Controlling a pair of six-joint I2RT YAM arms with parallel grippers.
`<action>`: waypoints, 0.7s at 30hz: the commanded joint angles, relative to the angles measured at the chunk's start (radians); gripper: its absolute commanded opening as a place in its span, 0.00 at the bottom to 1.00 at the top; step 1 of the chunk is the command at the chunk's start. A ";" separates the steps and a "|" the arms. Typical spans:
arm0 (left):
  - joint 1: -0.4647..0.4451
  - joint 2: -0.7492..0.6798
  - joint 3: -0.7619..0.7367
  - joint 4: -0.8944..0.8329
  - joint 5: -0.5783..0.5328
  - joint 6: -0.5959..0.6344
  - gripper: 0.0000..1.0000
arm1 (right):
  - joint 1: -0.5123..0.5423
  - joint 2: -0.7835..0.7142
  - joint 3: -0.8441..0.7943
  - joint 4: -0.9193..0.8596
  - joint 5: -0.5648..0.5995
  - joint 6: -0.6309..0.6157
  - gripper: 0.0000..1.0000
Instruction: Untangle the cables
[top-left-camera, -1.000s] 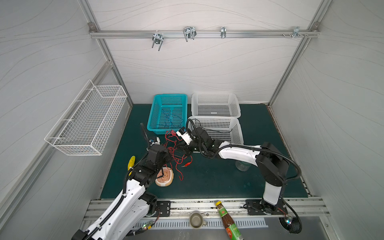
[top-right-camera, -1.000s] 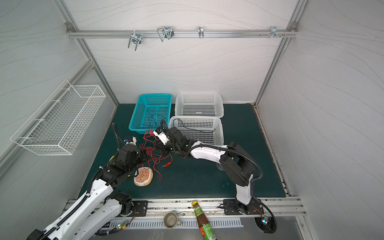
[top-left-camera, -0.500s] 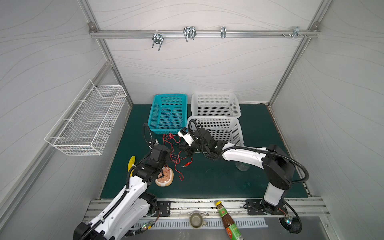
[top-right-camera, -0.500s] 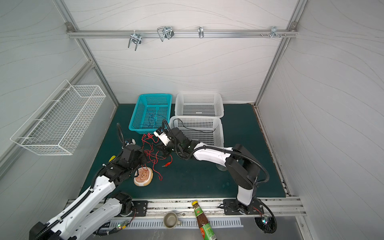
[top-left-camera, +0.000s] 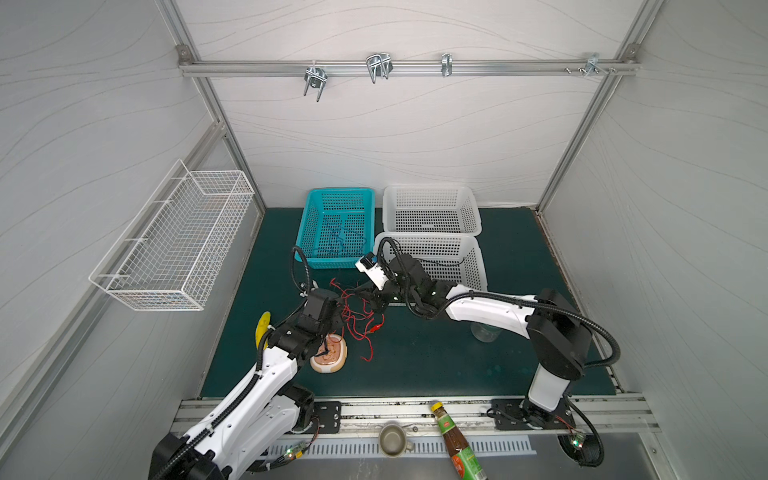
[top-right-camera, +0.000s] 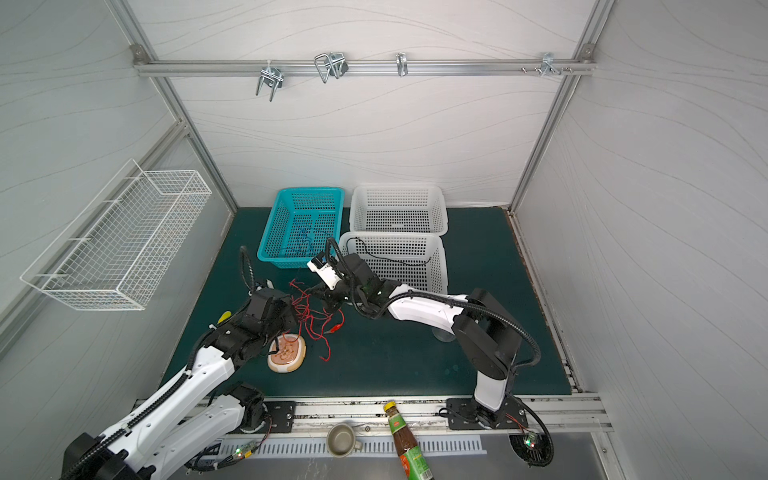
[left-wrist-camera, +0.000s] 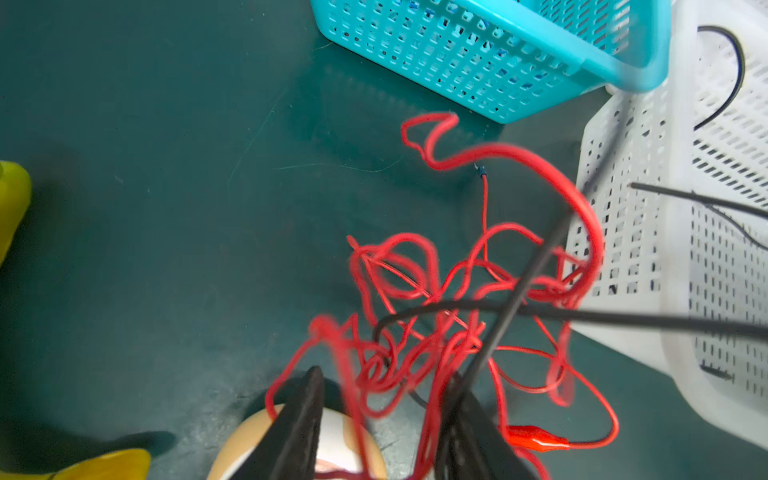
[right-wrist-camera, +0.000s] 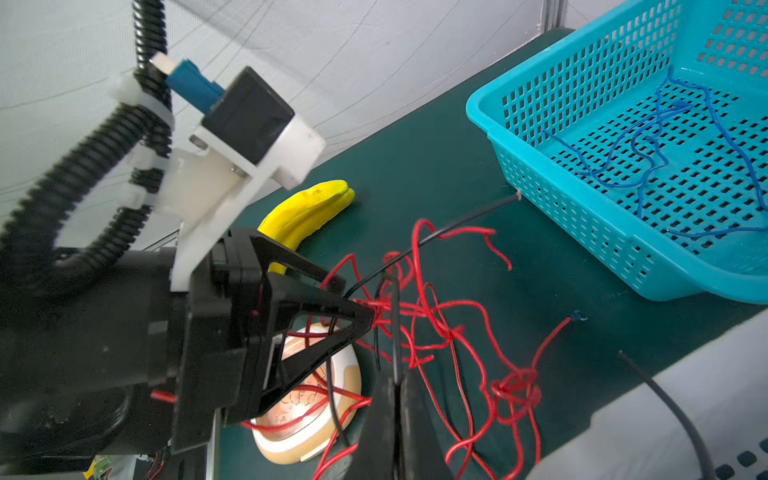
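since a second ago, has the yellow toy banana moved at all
No: the yellow toy banana sits where it was, by the dark green mat's left edge in a top view.

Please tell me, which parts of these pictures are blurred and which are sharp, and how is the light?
Left wrist view: the red cables and black cable near the lens are blurred, the teal basket sharper. Right wrist view: the black hose is smeared, the blue cables crisp. Both top views: even light, no glare on the mat.
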 joint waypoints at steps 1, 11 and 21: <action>0.003 -0.002 0.045 0.027 -0.008 0.003 0.55 | -0.007 0.022 0.052 0.031 0.002 -0.017 0.00; 0.003 -0.034 0.050 0.090 0.045 0.058 0.72 | -0.044 0.036 0.131 0.017 0.008 -0.017 0.00; 0.003 -0.119 0.002 0.116 0.010 0.057 0.72 | -0.060 -0.051 0.128 0.092 -0.010 -0.032 0.00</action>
